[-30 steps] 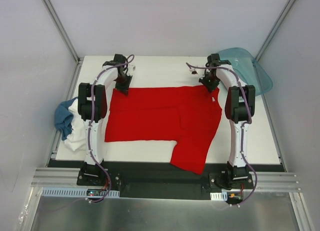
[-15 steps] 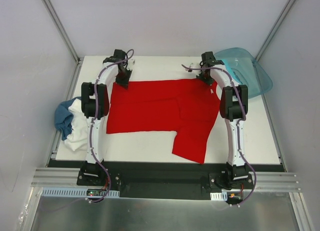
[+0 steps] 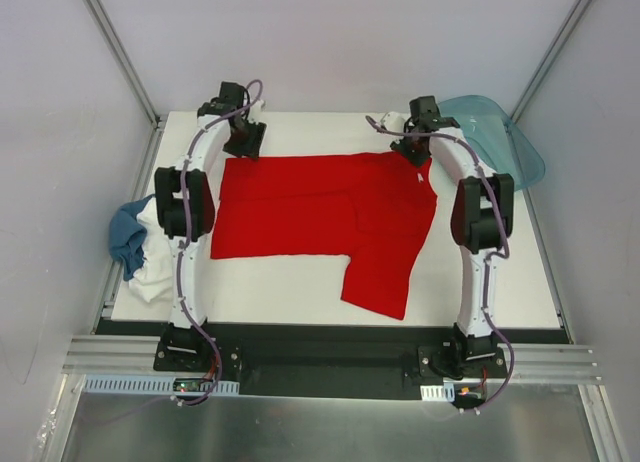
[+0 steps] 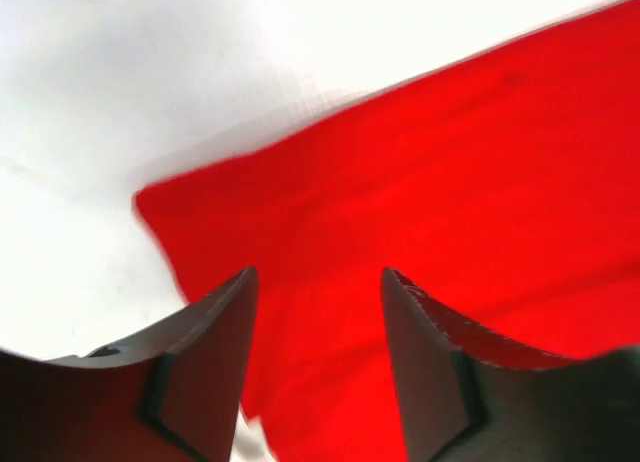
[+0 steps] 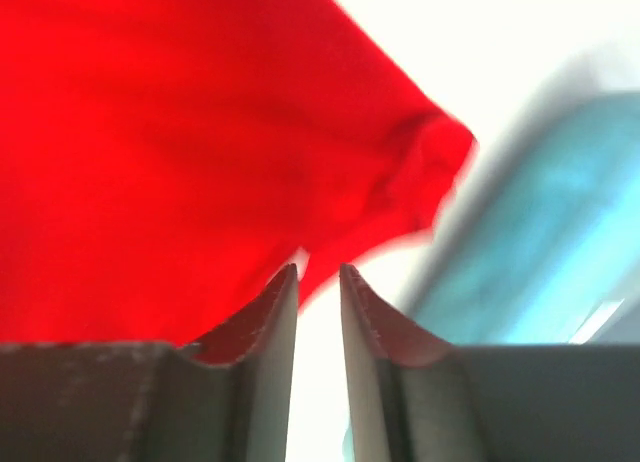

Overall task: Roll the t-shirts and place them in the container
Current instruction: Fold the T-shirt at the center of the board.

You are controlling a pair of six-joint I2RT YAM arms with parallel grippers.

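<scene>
Top external view first: where is the red t-shirt (image 3: pixel 320 217)? (Auditor)

Spread flat on the white tabletop (image 3: pixel 290 294), between the two arms. Its far edge runs from one end effector to the other. A lower right portion reaches toward the near edge of the tabletop. (Inspector)

State of the left end effector (image 3: pixel 245 142)? (Auditor)

It is positioned at the far left corner of the garment. In the left wrist view the left end effector (image 4: pixel 317 277) has its fingers spread well apart. Red cloth shows through the gap below them, and nothing is pinched. (Inspector)

And the right end effector (image 3: pixel 412 150)? (Auditor)

It is at the far right corner of the garment. In the right wrist view the right end effector (image 5: pixel 318 270) has its fingers parted by a narrow slit. No cloth sits between them, and the red cloth lies just beyond the tips. (Inspector)

Other garments? (Auditor)

A blue t-shirt (image 3: pixel 127 237) and a white t-shirt (image 3: pixel 155 267) are bunched together at the left edge of the tabletop, partly over it and well apart from the red one. (Inspector)

Anything else? (Auditor)

A translucent teal tub (image 3: pixel 500 142) sits tilted at the far right corner, near the right end effector. (Inspector)
</scene>
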